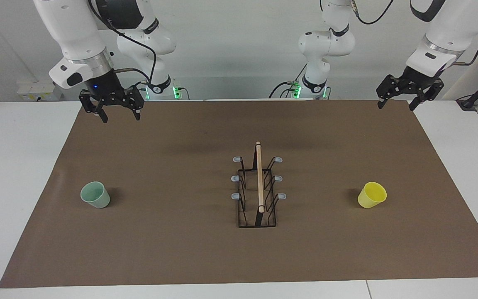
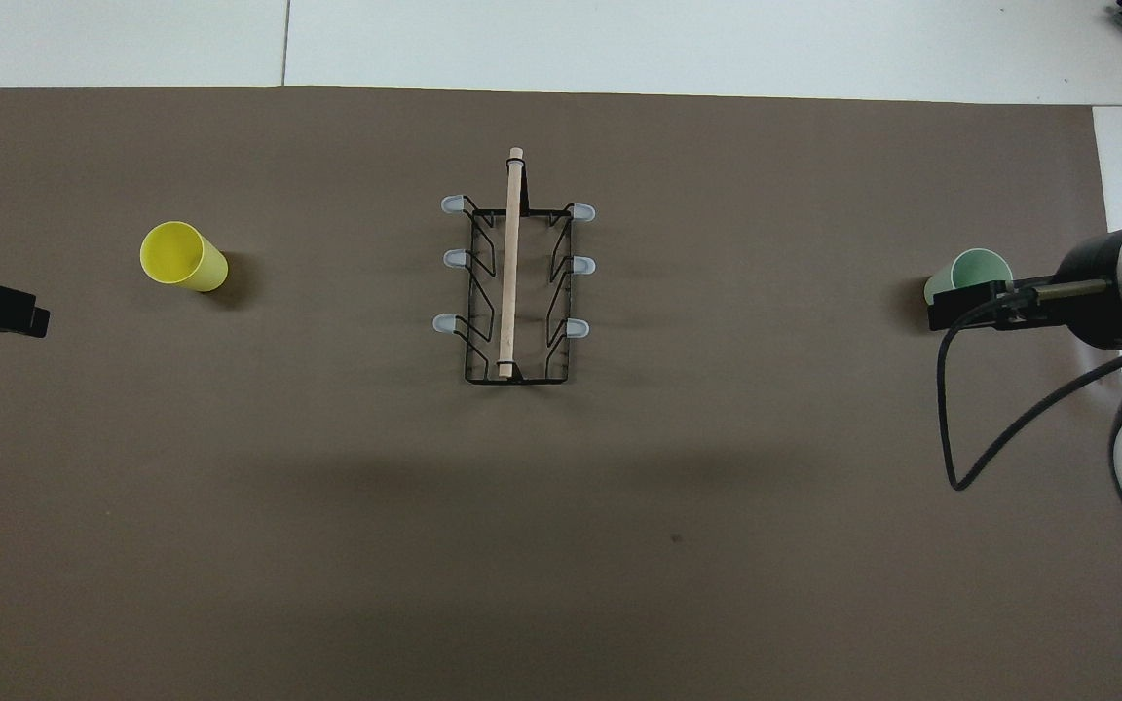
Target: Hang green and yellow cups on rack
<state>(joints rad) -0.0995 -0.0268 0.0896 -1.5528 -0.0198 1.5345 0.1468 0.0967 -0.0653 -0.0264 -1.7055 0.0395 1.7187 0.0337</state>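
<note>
The black wire rack (image 1: 258,187) with a wooden rod along its top stands at the middle of the brown mat, and none of its grey-tipped prongs holds anything; it also shows in the overhead view (image 2: 514,282). The mint green cup (image 1: 95,194) stands upright toward the right arm's end (image 2: 978,268). The yellow cup (image 1: 372,194) stands upright toward the left arm's end (image 2: 181,256). My right gripper (image 1: 121,118) is open and empty, raised over the mat's edge by the robots. My left gripper (image 1: 396,106) is open and empty, raised over the mat's corner.
The brown mat (image 1: 181,249) covers most of the white table (image 1: 15,166). In the overhead view the right arm's wrist and its black cable (image 2: 1009,409) cover part of the green cup.
</note>
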